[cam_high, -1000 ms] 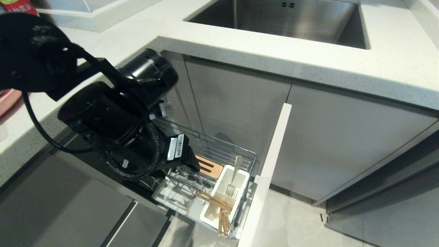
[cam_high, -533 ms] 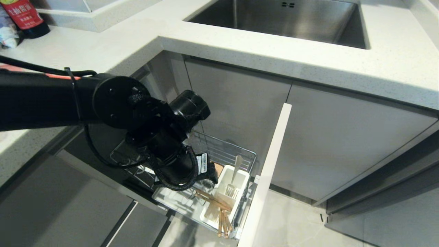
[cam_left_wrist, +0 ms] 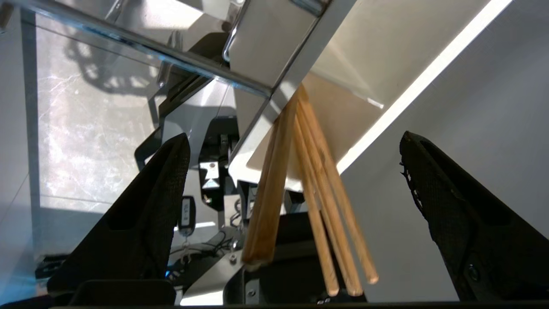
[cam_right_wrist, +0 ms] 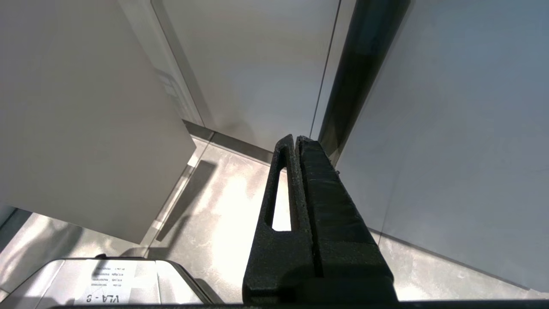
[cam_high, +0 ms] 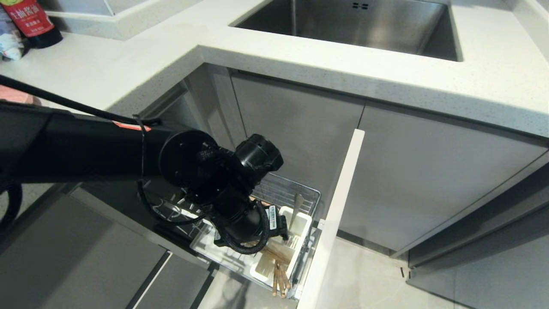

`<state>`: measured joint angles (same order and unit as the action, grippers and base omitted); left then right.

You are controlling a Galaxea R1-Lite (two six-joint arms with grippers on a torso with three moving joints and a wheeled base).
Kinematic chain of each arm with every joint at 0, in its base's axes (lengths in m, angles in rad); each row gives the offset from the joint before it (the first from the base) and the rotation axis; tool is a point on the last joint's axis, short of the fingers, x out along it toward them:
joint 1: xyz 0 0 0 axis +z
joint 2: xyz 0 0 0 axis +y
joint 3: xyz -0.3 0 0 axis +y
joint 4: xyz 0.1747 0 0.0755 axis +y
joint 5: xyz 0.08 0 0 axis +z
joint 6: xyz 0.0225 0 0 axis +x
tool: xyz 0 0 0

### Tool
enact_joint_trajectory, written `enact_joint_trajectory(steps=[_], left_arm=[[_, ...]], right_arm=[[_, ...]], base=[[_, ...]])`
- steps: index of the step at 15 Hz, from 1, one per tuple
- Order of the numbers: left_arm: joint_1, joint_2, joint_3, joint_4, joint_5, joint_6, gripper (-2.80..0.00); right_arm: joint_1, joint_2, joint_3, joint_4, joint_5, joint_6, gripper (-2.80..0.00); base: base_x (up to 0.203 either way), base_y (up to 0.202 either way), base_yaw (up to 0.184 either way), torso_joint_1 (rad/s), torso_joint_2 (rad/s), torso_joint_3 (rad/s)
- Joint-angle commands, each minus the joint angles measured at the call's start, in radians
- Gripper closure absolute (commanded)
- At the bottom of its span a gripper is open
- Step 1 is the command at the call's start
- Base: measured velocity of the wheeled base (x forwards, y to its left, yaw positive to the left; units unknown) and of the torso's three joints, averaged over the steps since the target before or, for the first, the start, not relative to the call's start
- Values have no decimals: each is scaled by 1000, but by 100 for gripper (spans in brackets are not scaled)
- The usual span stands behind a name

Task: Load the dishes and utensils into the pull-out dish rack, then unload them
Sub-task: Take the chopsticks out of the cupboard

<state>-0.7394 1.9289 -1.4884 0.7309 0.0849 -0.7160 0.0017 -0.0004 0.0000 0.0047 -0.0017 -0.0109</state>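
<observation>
The pull-out dish rack [cam_high: 296, 193] stands drawn out below the counter, chrome wire with a white utensil box [cam_high: 303, 224] at its front. Several wooden chopsticks [cam_high: 279, 281] [cam_left_wrist: 274, 201] lean out of the box's near end. My left gripper [cam_high: 281, 234] [cam_left_wrist: 294, 136] hangs over that box, open, with the chopstick ends between its black fingers [cam_left_wrist: 146, 206] and touching neither. A metal utensil handle [cam_high: 297, 205] rises from the box. A pink dish edge [cam_high: 15, 93] shows on the counter at far left. My right gripper [cam_right_wrist: 296, 138] is shut, parked low by the cabinet fronts.
The rack's pale front panel [cam_high: 336, 206] juts out to the right of the box. Above it are the white countertop [cam_high: 300, 56] and the steel sink [cam_high: 351, 25]. A red-labelled bottle [cam_high: 30, 19] stands at the back left. Grey cabinet doors [cam_high: 429, 180] are closed.
My left arm has stretched out and sunk to the right, from over the rack's middle to the utensil box. It now hides the wooden strip. The chopsticks and the rack have not moved.
</observation>
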Motion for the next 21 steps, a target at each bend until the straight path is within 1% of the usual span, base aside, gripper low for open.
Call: enact_joint_trajectory(steps=[1,4,10,11,13,15,21], left_arm=[[-3,12,7,-4,6,-15,-280],[-2,19,8,-22,36,-25,-280],[0,23,8,-25,39,-25,-280],[1,23,9,-25,39,-25,0],[3,24,10,-38,52,-26,0],[2,22,10,-41,86,-26,0],[-2,19,13,-48,88,-28,0]], right_arm=[[0,0,0,1,0,-1,0],[0,0,0,0,0,0,0],[0,0,0,1,0,0,0],[0,0,0,0,0,-1,0],[0,0,0,1,0,0,0],[0,0,0,0,0,0,0],[0,0,0,0,0,0,0]], base=[[0,0,0,0,0,0],[0,0,0,0,0,0],[0,0,0,0,0,0],[0,0,0,0,0,0],[0,0,0,0,0,0],[0,0,0,0,0,0],[0,0,0,0,0,0]])
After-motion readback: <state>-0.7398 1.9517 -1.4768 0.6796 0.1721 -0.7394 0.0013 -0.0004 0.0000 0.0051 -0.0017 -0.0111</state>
